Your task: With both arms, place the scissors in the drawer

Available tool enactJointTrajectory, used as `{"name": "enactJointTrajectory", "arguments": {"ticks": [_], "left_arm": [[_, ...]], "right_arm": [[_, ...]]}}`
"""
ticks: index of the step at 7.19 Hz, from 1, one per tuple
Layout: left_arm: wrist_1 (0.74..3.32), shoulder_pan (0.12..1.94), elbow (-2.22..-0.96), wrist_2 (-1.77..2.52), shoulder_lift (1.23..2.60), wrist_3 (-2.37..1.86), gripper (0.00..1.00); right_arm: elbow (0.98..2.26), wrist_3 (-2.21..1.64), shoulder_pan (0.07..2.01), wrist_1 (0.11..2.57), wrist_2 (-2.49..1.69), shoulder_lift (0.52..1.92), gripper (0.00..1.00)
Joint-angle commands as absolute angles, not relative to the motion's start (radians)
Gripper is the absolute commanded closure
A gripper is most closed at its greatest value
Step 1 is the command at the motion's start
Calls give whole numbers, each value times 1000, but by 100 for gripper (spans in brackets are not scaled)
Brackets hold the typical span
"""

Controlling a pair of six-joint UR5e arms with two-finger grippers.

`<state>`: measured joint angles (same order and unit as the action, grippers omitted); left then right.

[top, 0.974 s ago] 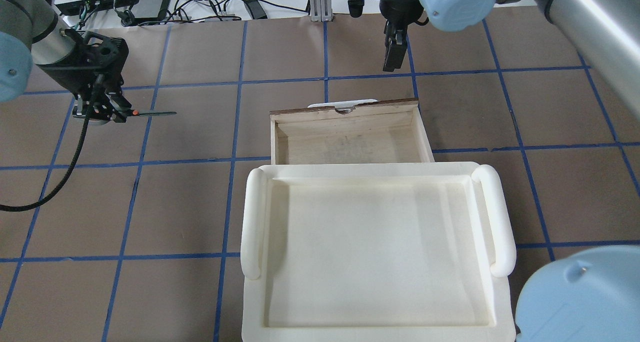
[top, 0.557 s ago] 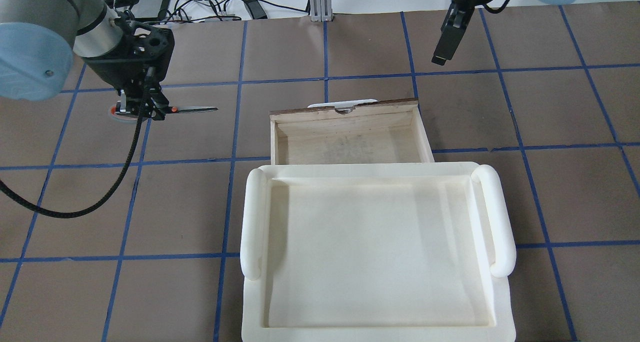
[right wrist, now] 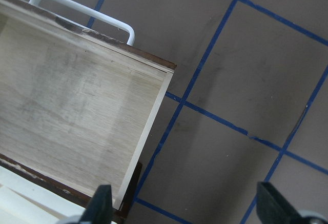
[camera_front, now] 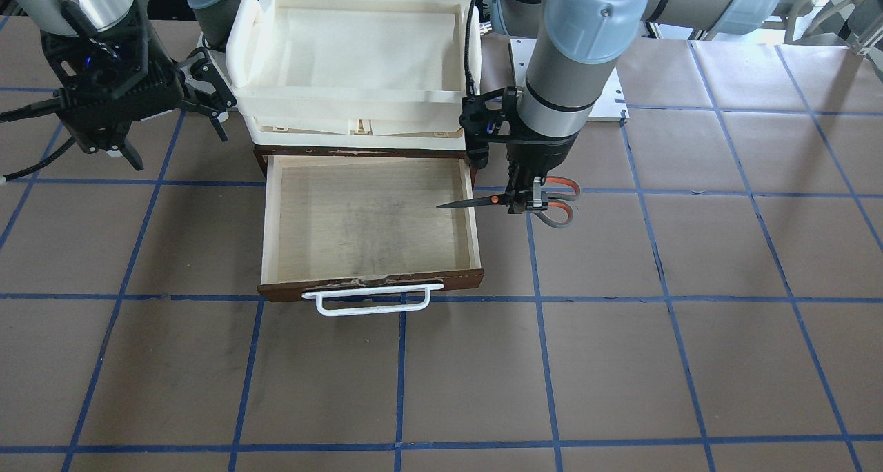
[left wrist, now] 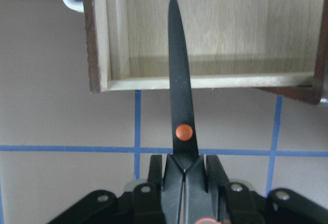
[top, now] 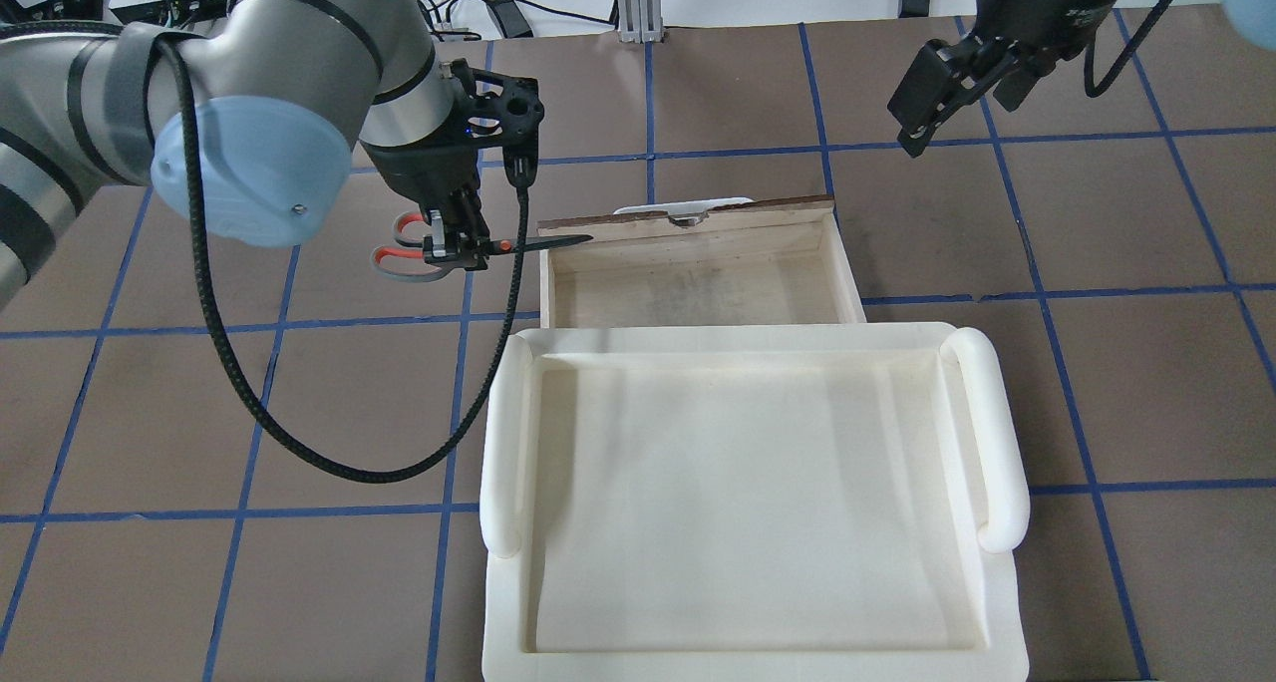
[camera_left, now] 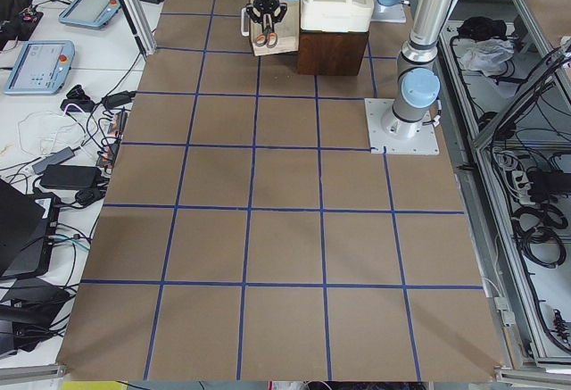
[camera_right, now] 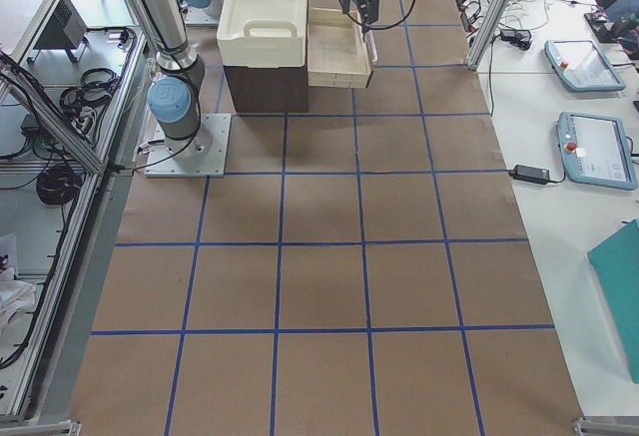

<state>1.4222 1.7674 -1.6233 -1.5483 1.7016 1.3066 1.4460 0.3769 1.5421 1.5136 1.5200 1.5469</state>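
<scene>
My left gripper [top: 454,253] is shut on the scissors [top: 538,242] just behind the orange pivot dot. It holds them level above the table, left of the open drawer [top: 688,225]. The dark blades point at the drawer, with the tip past its left wall, as the left wrist view shows [left wrist: 180,96]. The grey and orange handles [camera_front: 560,203] stick out behind the left gripper [camera_front: 524,203]. My right gripper [top: 962,102] is open and empty, up off the table to the far right of the drawer. Its fingers [right wrist: 102,206] are over bare table.
A cream-white plastic tray [top: 508,433] sits on top of the dark cabinet behind the drawer, at the robot's side. The drawer's white bar handle [camera_front: 372,305] faces away from the robot. Brown table with blue tape lines surrounds it. Cables and boxes lie past the far edge.
My left arm has carried the scissors to the right, from the table's left part to the drawer's left wall. My right gripper has swung away to the right.
</scene>
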Motion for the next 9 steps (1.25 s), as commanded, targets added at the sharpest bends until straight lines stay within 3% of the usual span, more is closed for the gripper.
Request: {"name": "enactJointTrajectory", "arguments": {"ticks": [1,9], "left_arm": [[1389,1883,-1623,-1549,1736,1145,96],[1223,2049,-1621,-1549,1870,904,95]], "right_arm": [[1451,102,1546,1479,1526,1571,0],[1453,41,1555,1477,1588,1569,0]]}}
